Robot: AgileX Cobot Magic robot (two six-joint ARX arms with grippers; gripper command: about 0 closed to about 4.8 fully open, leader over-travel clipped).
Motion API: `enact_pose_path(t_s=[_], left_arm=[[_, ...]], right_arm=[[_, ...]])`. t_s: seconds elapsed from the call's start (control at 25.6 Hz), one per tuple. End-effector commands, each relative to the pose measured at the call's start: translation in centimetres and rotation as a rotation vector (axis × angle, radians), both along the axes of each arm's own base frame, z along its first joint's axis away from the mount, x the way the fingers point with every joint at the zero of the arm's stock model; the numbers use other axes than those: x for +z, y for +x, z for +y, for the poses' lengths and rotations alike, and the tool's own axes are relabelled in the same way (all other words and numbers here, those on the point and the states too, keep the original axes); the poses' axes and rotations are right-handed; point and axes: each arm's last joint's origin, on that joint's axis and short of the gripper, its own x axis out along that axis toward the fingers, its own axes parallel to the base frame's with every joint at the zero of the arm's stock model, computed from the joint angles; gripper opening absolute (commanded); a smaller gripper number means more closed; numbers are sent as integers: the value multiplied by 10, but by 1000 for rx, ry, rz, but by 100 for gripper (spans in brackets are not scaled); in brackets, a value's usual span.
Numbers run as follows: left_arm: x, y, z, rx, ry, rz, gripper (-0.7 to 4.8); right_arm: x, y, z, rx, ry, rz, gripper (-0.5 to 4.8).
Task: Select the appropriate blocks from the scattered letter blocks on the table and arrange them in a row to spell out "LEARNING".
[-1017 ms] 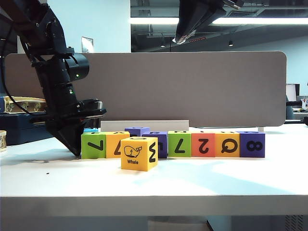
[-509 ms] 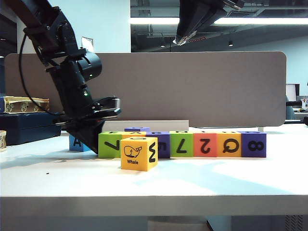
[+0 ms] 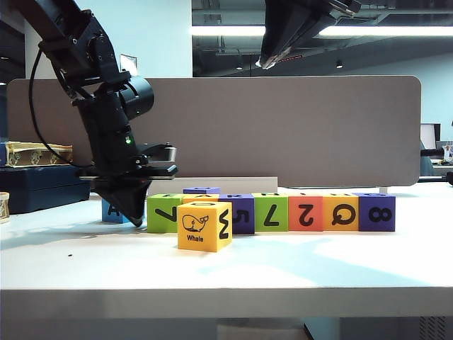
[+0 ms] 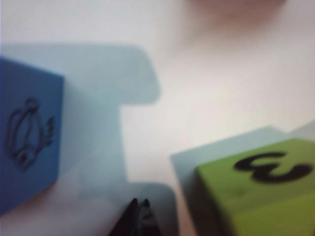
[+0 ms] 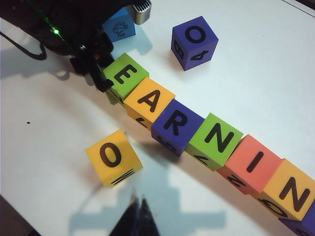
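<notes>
Since a second ago the left gripper (image 3: 134, 211) has swung in from 9 o'clock and shoved the row (image 3: 283, 211) a bit toward 3 o'clock. The blue block (image 3: 111, 210) it was hiding now shows behind it.

Exterior: left gripper tip is down on the table (image 3: 318, 269), right against the green end block (image 3: 163, 212). The yellow whale block (image 3: 204, 227) sits loose at 6 o'clock of the row's left part. The right gripper (image 3: 264, 62) hangs high up at 12 o'clock, well clear of everything.

Left wrist: blurry, but the left gripper (image 4: 139, 216) has its fingers pinched together on nothing, between the blue block (image 4: 29, 147) and the green end block (image 4: 256, 191).

Right wrist: right gripper (image 5: 138, 216) looks pinched narrow too and is empty. The row (image 5: 197, 132) reads E A R N I N, with a purple block (image 5: 301, 227) at the far end cut off. The left gripper (image 5: 101, 82) touches the E end. A purple stray (image 5: 194, 42) sits apart.
</notes>
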Motion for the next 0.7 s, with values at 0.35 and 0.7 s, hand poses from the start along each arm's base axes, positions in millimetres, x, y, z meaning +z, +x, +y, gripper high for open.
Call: enact_pose_path(t_s=[0.35,0.7], left_arm=[[71,-8,4,13,-71,-267,42],[70,5,8,-4,-31,-374,376]], right_arm=[[3,0,1,4,15,-19,-1],[2,-1,0,6,-2,3,-2]])
